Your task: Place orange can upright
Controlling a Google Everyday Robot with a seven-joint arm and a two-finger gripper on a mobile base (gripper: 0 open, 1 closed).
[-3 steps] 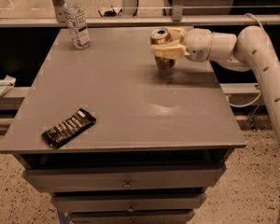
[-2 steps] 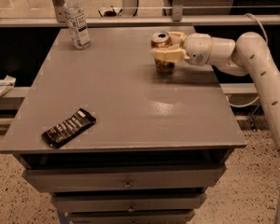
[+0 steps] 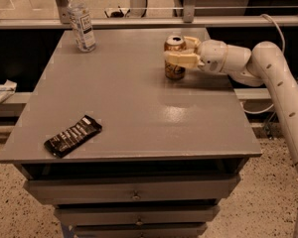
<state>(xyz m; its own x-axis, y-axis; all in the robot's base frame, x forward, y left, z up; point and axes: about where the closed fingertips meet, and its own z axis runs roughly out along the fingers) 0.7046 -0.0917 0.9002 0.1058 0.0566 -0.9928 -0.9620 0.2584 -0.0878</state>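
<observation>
We see the orange can (image 3: 175, 58) at the worktop's (image 3: 129, 98) far right: a short metal cylinder, orange-gold wall with pale print, silver top rim with the pull-tab end facing up. Long axis is vertical, base flat on the worktop, no visible tilt. The gripper (image 3: 178, 49) comes in from the right at can height. Its cream, smooth, rounded fingers (image 3: 181, 60) are releasing the orange can, one across the near face and the other behind the top rim. The arm (image 3: 270, 68) behind it is glossy white, made of tubular segments with rounded joints. The worktop is a flat grey slab, matte with a faint sheen near the centre, sitting on grey drawers (image 3: 134, 190) with small knobs. At far left stands a water bottle (image 3: 82, 21), clear ribbed plastic, white cap, upright, well apart from the can. At near left lies a flat, dark, glossy snack wrapper (image 3: 73, 135), rectangular, set diagonally.
</observation>
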